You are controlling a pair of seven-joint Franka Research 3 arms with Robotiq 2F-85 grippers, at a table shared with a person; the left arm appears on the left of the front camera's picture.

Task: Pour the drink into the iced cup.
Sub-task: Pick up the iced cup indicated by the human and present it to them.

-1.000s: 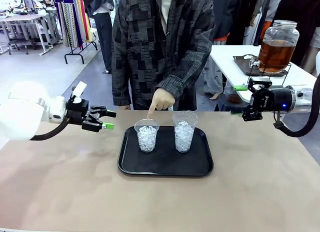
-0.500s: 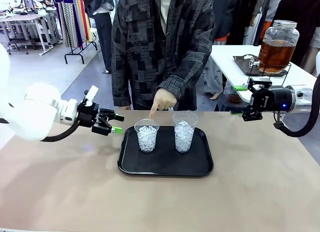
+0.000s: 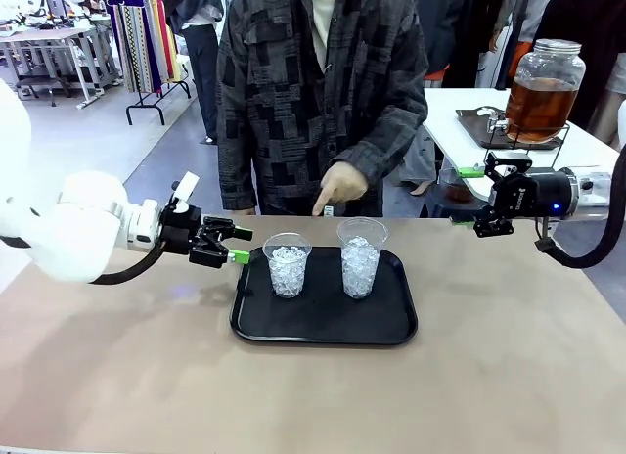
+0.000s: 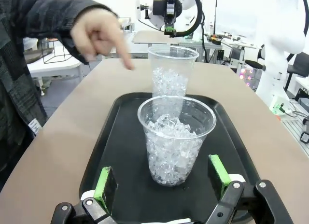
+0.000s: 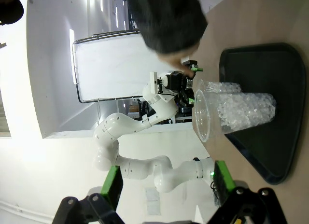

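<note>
Front view gives us the drink [image 3: 536, 107]; left wrist view: iced cup [image 4: 176, 137] just ahead of left gripper's [image 4: 161, 183] spread fingers; right gripper [image 3: 466, 195] spread too.

The tray [image 3: 323, 327] is black on the beige bench [image 3: 509, 376]; the left cup [image 3: 288, 268] and right cup [image 3: 361, 263] are clear with whitish ice. Beyond the tray the person's jacket [image 3: 284, 102] is grey-black patchwork, the drink [image 3: 533, 107] amber-brown.

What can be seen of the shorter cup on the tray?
The shorter cup is clear plastic, tapering toward its base, upright and mostly filled with crushed ice, no liquid visible. It stands on the left part of the black tray, beside a taller cup but apart from it. The open left gripper points at it from the side without touching; a person's hand hovers beyond it.
</note>
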